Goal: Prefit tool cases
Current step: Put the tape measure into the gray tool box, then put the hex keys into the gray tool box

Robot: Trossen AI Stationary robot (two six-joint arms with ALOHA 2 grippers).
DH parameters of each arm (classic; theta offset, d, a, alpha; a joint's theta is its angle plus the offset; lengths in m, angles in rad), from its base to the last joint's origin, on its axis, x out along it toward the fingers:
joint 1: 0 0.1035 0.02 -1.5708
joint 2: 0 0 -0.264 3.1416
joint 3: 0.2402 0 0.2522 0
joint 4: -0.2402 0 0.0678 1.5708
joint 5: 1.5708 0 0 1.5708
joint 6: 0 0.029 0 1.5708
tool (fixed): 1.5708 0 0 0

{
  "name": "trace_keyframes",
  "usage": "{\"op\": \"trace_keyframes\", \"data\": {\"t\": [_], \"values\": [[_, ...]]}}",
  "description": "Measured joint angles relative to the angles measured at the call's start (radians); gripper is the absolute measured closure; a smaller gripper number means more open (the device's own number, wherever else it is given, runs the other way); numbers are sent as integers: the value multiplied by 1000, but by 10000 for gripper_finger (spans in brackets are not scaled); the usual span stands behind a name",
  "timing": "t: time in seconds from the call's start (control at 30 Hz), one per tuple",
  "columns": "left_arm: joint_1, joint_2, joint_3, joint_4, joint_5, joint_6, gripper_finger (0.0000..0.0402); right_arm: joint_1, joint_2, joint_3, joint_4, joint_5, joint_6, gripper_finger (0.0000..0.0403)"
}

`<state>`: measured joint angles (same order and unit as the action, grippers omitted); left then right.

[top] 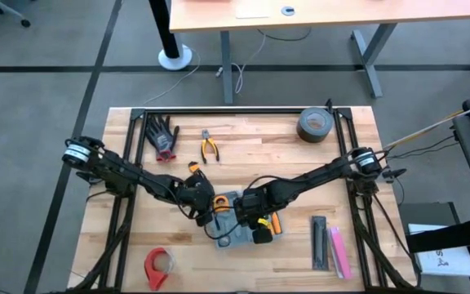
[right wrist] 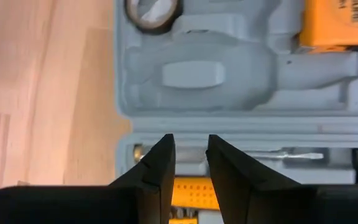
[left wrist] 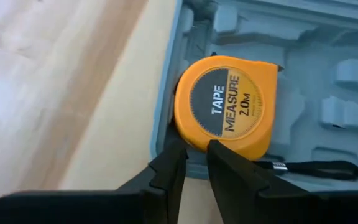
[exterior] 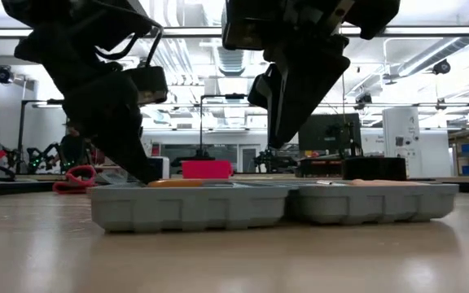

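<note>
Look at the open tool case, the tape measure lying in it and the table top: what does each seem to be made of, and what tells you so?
Tool case: likely moulded plastic, matt blue-grey, with smooth rounded tool-shaped recesses.
Tape measure: probably a glossy orange plastic shell with a printed round label.
Table top: looks like wood, pale planks with visible grain and a slight sheen.

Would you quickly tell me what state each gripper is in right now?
Left gripper: fingers nearly closed, at the tape measure in the tool case; nothing held.
Right gripper: nearly closed over the case, empty.
</note>
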<state>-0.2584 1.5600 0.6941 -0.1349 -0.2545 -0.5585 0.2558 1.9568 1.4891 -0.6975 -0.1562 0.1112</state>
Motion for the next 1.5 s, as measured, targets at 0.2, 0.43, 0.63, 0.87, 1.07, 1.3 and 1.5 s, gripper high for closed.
{"op": "trace_keyframes", "data": {"t": [0.2, 0.43, 0.63, 0.87, 1.07, 1.3, 1.5], "values": [[28, 0, 0, -29, -36, 53, 325, 0, -1, 0, 0, 19, 3, 333], [41, -22, -2, -57, -31, 79, 327, -2, -20, 0, -35, 36, 5, 347], [41, -95, -6, -76, 22, 51, 327, -6, -136, -42, -70, 176, 28, 348], [48, -161, -5, -72, 29, 7, 314, -28, -320, -173, -36, 290, 70, 334], [115, -167, -5, -73, 18, -34, 275, -45, -446, -302, 6, 377, 118, 327], [219, -168, -4, -77, 17, -81, 238, -60, -486, -421, 112, 394, 167, 328], [299, -166, -3, -95, 17, -88, 233, -63, -488, -489, 217, 394, 183, 342]]}}
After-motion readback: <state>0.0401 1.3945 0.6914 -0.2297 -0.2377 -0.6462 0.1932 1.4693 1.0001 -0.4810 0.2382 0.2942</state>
